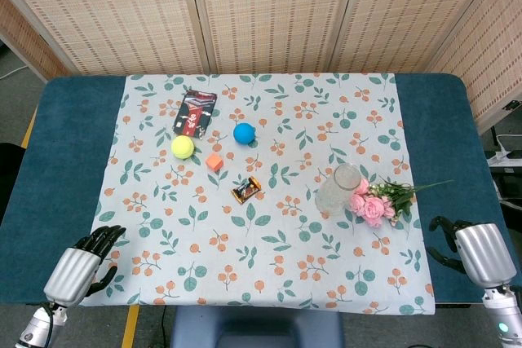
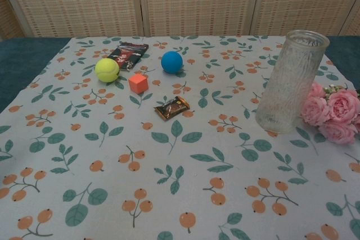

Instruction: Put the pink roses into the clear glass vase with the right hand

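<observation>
Lying on the floral tablecloth [image 1: 269,283], the pink roses [image 1: 373,204] rest just beside the upright clear glass vase [image 1: 338,191], blooms touching its base, stems trailing toward the table's right edge. Near that edge the right hand [image 1: 463,246] hovers with fingers apart, grasping nothing. The left hand [image 1: 86,258] sits released at the near left corner. A yellow ball [image 1: 183,147], blue ball [image 1: 244,133], orange cube [image 1: 214,162] and snack wrapper [image 1: 247,191] lie farther left.
</observation>
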{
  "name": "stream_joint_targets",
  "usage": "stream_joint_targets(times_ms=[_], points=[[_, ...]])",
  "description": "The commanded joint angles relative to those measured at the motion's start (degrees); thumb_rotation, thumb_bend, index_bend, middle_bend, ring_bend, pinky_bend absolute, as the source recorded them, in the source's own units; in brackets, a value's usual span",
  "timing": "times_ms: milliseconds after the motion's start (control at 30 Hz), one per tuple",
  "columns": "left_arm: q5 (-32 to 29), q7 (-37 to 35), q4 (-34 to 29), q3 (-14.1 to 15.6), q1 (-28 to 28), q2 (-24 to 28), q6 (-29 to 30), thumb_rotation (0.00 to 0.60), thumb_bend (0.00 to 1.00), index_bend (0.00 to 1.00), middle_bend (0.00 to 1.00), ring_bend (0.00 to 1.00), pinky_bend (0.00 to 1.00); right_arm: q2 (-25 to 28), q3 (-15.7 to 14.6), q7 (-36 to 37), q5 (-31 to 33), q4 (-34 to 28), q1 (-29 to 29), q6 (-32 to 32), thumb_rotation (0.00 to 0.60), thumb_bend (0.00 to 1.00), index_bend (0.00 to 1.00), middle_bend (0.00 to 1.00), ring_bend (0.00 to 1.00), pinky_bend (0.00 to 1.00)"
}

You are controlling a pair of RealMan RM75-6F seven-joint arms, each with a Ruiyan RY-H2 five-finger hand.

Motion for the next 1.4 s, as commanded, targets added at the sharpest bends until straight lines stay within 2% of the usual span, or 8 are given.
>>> stream_joint_targets(times_ms=[33, 200, 400, 600, 833, 1000, 1200, 1400], points=[[0.0, -0.02, 0.0, 0.01, 0.01, 0.01, 0.02, 0.6, 0.38, 0.1, 0.13, 0.15, 0.36, 0.38, -0.03, -0.52, 0.28, -0.18, -0.04, -0.34, 0.6, 0.04, 0.51, 0.81, 0.75, 1.0], [-0.16, -0.22, -0.06, -0.02, 0.0, 0.03, -0.06, 0.6, 0.38, 0.1, 0.13, 0.15, 0.36, 2.49, -0.11, -2.69, 2.23, -2.18, 0.28, -3.11, 0.6, 0.04, 0.44, 0.81, 0.77, 1.0], [-0.52, -0.8, 0.3, -0.08, -0.09, 0.0, -0.39, 0.6, 0.38, 0.1, 0.13, 0.15, 0.36, 4.42, 0.65, -6.51, 6.11, -4.55, 1.72, -8.1, 0.6, 0.04, 0.25, 0.81, 0.81, 1.0], [0.26, -0.07, -0.25, -0.11, 0.11, 0.22, 0.68, 0.6, 0.38, 0.1, 0.13, 0.15, 0.36, 4.84, 1.83, -6.79, 10.36, -3.62, 6.69, -18.44, 0.6, 0.04, 0.1, 0.81, 0.83, 1.0], [-0.51, -0.34, 0.19, -0.16, -0.04, 0.05, -0.22, 0.6, 0.38, 0.1, 0.13, 0.15, 0.36, -0.37, 2.77, -2.26, 11.41, 9.07, 14.56, -30.47, 0.6, 0.04, 0.02, 0.81, 0.84, 1.0], [-0.22, -0.28, 0.2, -0.09, -0.06, 0.01, -0.1, 0.6, 0.38, 0.1, 0.13, 0.15, 0.36, -5.68, 1.09, 5.93, 9.42, 19.22, 18.61, -36.9, 0.6, 0.04, 0.02, 0.81, 0.85, 1.0], [-0.38, -0.02, 0.28, 0.0, -0.12, -0.15, -0.51, 0.6, 0.38, 0.1, 0.13, 0.15, 0.36, -11.1, -1.71, 15.87, 5.41, 29.12, 21.05, -38.41, 0.6, 0.04, 0.06, 0.81, 0.85, 1.0], [-0.34, -0.04, 0.25, 0.01, -0.15, -0.18, -0.51, 0.6, 0.38, 0.1, 0.13, 0.15, 0.36, -15.25, -4.46, 25.55, 1.32, 36.91, 21.81, -35.04, 0.6, 0.04, 0.15, 0.83, 0.87, 1.0]])
